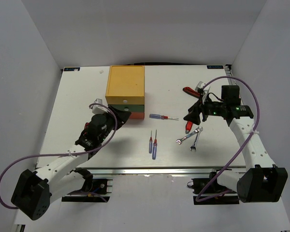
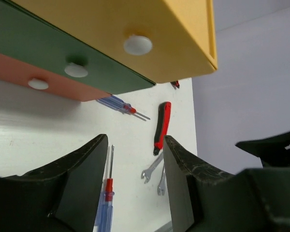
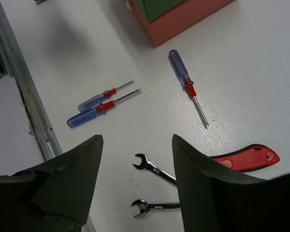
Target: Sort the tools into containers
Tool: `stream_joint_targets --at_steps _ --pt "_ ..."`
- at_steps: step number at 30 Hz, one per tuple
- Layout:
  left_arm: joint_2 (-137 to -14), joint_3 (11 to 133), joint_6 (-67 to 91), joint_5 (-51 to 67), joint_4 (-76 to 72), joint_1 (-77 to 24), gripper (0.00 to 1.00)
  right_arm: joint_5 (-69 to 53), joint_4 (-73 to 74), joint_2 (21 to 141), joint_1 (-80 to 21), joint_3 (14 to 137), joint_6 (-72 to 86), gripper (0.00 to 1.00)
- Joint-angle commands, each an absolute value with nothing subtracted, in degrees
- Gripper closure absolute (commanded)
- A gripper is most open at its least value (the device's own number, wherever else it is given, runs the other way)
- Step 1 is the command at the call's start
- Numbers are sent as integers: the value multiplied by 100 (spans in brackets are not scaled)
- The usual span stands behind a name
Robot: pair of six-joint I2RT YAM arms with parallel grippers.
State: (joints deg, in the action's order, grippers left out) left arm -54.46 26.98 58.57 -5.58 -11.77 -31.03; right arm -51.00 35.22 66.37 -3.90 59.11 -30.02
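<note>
The box chest (image 1: 125, 84) stands at the back middle, with a yellow top drawer (image 2: 174, 43), a green middle drawer (image 2: 34, 46) and a red-orange bottom drawer (image 2: 63, 89), each with a white knob. My left gripper (image 1: 122, 114) is open and empty just in front of the chest's left side; in its wrist view (image 2: 135, 145) nothing is between the fingers. My right gripper (image 1: 192, 116) is open and empty, above two silver wrenches (image 3: 154, 169) and a red-handled pocket tool (image 3: 246, 157). Three screwdrivers (image 1: 153, 144) lie off the chest's front right corner, one (image 1: 162, 116) nearest it.
A second red-handled tool (image 1: 191, 92) lies at the back right, behind my right gripper. A metal rail (image 1: 150, 169) runs along the table's near edge. White walls close in the left, right and back sides.
</note>
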Motion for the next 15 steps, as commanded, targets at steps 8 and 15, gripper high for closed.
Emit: stream_joint_targets --at_steps 8,15 --pt "-6003 3032 6310 -2214 -1749 -3243 41 -5010 3129 6583 -413 5959 -2804 32" --pt "-6126 3278 6434 -2268 -1820 -3234 40 -4983 3050 6539 -413 5871 -2821 31"
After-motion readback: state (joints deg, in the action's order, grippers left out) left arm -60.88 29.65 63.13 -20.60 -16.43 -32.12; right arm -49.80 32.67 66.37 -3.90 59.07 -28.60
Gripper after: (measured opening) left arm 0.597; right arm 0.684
